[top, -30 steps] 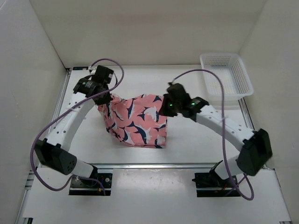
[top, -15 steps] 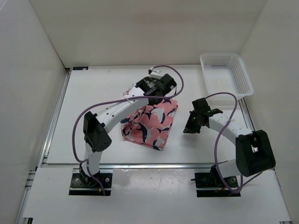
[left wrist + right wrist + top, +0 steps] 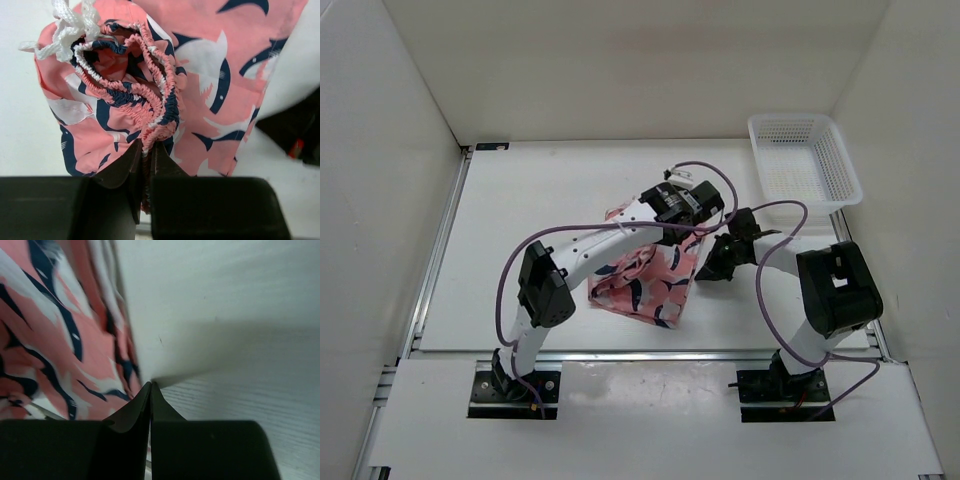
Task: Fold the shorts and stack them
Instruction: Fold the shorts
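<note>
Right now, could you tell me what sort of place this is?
Probably a robotics lab cell: white walls enclose the table, with left arm and right arm bolted at its edge.

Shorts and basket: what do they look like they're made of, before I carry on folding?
The shorts look like thin, matte woven fabric, possibly polyester swimwear: it creases softly, and the waistband is gathered elastic with a white braided drawstring. The basket looks like rigid white plastic, moulded as an open mesh.
</note>
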Controlling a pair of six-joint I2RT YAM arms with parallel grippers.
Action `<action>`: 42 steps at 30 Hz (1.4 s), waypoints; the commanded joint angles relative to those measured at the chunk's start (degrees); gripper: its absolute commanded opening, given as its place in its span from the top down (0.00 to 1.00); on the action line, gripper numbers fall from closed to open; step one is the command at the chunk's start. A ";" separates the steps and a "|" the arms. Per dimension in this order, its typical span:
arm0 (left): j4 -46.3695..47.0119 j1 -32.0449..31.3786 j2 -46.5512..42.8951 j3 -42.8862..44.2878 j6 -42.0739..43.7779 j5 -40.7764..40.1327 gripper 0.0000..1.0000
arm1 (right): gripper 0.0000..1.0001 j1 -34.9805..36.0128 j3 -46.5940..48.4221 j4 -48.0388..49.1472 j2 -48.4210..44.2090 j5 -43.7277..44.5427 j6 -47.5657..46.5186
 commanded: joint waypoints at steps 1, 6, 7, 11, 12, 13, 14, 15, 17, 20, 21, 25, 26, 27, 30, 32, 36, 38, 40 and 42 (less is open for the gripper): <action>-2.40 -2.58 -1.79 -1.55 0.88 5.88 0.89 | 0.99 -1.80 -0.66 2.11 2.36 0.17 1.25; -2.90 -2.58 -4.07 -2.88 1.41 11.70 0.01 | 0.96 -3.91 -1.20 -0.78 -0.80 3.06 -1.73; -2.90 -2.05 -5.30 -2.88 2.11 12.31 0.01 | 0.95 -3.91 -1.20 -1.83 -2.20 3.68 -1.74; -2.38 2.16 -12.50 -3.58 3.26 15.65 0.01 | 0.89 -3.91 -1.20 -4.22 -5.90 6.14 -4.45; -2.37 2.95 -15.13 -4.19 3.26 15.65 0.01 | 0.86 -3.91 -1.20 -4.91 -6.78 6.14 -4.46; -0.98 4.79 -16.46 -6.37 3.78 16.26 0.01 | 0.83 -3.91 -1.20 -4.92 -8.61 6.75 -5.33; 0.16 6.02 -17.69 -8.22 4.66 16.27 0.05 | 0.74 -3.21 -1.20 -5.79 -9.59 7.28 -6.04; 1.39 7.25 -19.97 -10.33 4.67 17.75 0.08 | 0.68 -2.42 0.28 -6.67 -10.47 7.90 -6.04; 5.16 11.65 -21.83 -16.83 5.98 20.73 0.15 | 0.40 1.17 3.88 -7.46 -11.71 8.52 -8.14; 9.65 16.57 -25.25 -24.40 7.12 23.47 0.15 | 0.22 8.03 8.37 -8.26 -11.10 9.74 -11.21; 10.28 17.63 -26.74 -25.72 7.13 24.08 0.15 | 0.20 11.26 11.52 -8.26 -9.26 10.44 -12.19; 10.90 21.06 -29.38 -28.98 7.65 24.62 0.15 | 0.12 15.43 18.64 -9.67 -1.27 12.55 -15.18; 10.90 21.07 -29.39 -29.77 7.65 24.62 0.15 | 0.10 16.03 19.71 -10.36 0.49 12.56 -15.97; 10.90 21.07 -30.00 -30.47 7.65 24.62 0.15 | 0.09 16.04 20.68 -10.37 3.64 12.56 -15.97; 10.90 21.07 -30.53 -31.18 7.65 24.62 0.17 | 0.09 16.04 23.85 -10.37 8.49 16.06 -16.50; 10.90 21.07 -30.54 -31.70 7.65 24.62 0.17 | 0.11 16.04 25.87 -10.37 10.87 16.77 -17.02; 10.90 21.07 -30.54 -32.93 7.65 24.62 0.17 | 0.20 17.09 26.49 -10.37 11.41 17.48 -17.03; 11.42 21.59 -30.54 -32.94 7.65 24.62 0.17 | 0.41 17.70 25.88 -10.37 10.27 18.00 -16.51; 11.95 21.59 -30.54 -33.56 7.65 24.62 0.18 | 0.77 17.71 25.18 -10.37 9.22 18.80 -15.81; 11.95 21.59 -30.54 -33.56 7.65 24.62 0.18 | 0.92 18.24 24.38 -10.37 6.24 19.33 -15.10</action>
